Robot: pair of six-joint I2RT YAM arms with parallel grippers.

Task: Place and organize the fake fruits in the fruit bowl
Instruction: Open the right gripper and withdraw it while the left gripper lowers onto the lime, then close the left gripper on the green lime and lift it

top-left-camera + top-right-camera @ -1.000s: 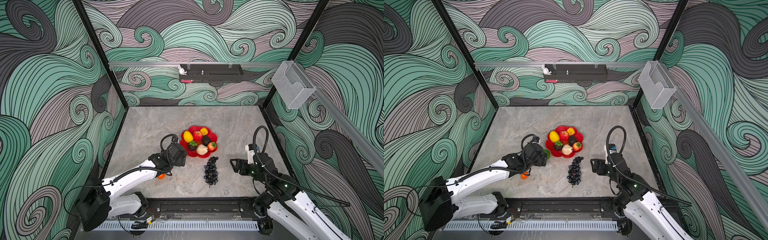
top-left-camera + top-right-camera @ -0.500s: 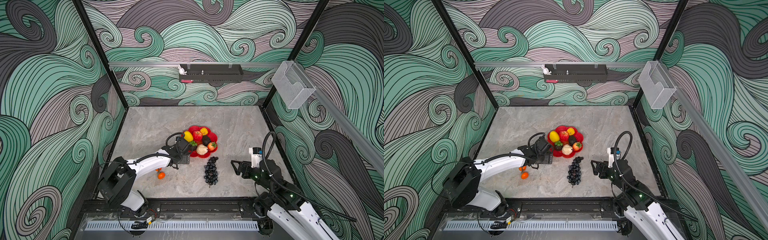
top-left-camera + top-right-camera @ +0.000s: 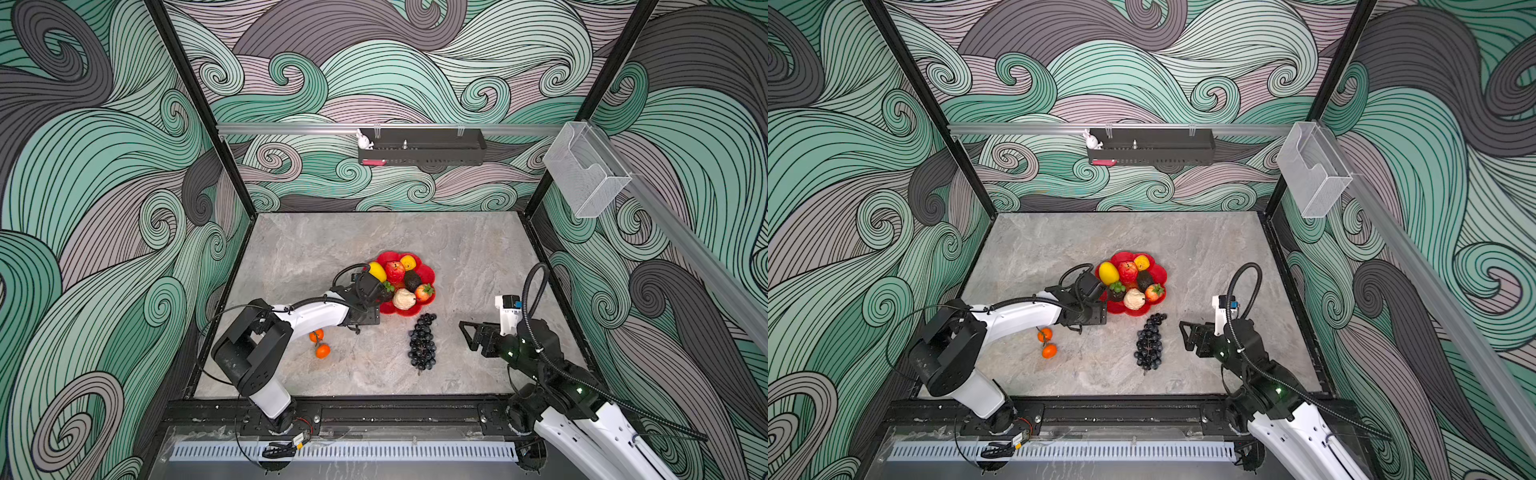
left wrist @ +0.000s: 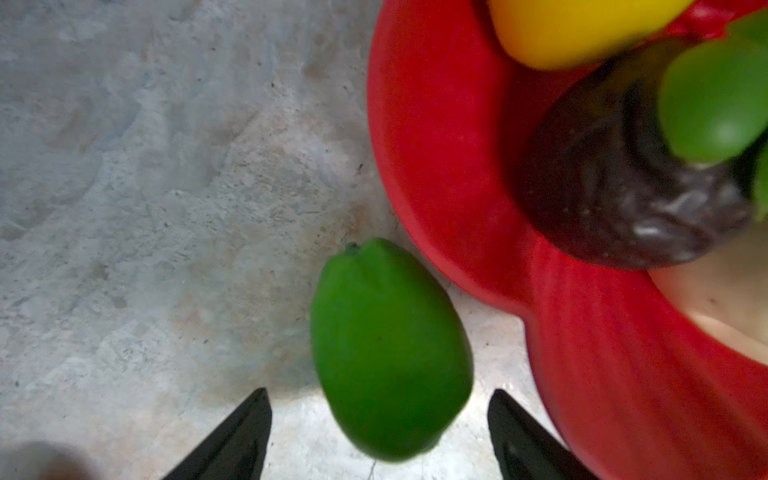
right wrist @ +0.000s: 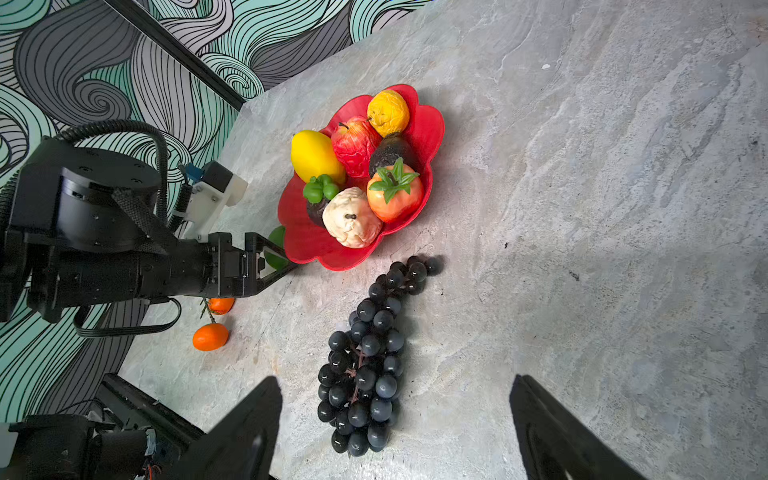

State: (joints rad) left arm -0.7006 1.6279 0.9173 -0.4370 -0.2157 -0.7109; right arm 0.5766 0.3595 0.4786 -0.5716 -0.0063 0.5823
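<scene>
- Bowl status: the fruit bowl point(image 3: 429, 275) sits mid-table and holds a lemon point(image 3: 377, 271), red apple point(image 3: 395, 271), yellow pear point(image 3: 408, 262), avocado point(image 3: 412, 280), round orange-red leafy-topped fruit, cream lumpy fruit point(image 3: 404, 299) and a dark leafy-topped fruit point(image 3: 1117, 291). They are packed close, so little bare floor is left.
- Outstanding items: the lime point(image 4: 386, 353), grape bunch point(image 3: 423, 343) and two oranges point(image 3: 323, 351) lie on the table point(image 3: 374, 232), outside the bowl.
- Left gripper point(image 4: 379, 392): jaws spread, nothing held. The lime lies lengthwise between the tips, just beside the bowl's outer wall. The straddle is judged to be a set-up for pinching it across its narrow width.
- Right gripper point(image 5: 397, 378): jaws wide apart and empty, held still above the table to the right of the grape bunch. This is judged a staged approach to the widest remaining item.
- Concealment: in both top views the left arm point(image 3: 316, 311) covers the lime, and the right wrist view shows only a sliver of it.
- One orange is partly tucked under that arm.
- Left wrist view is blurred at close range and cuts off the bowl's contents. Whether the lime touches the bowl wall cannot be told.
</scene>
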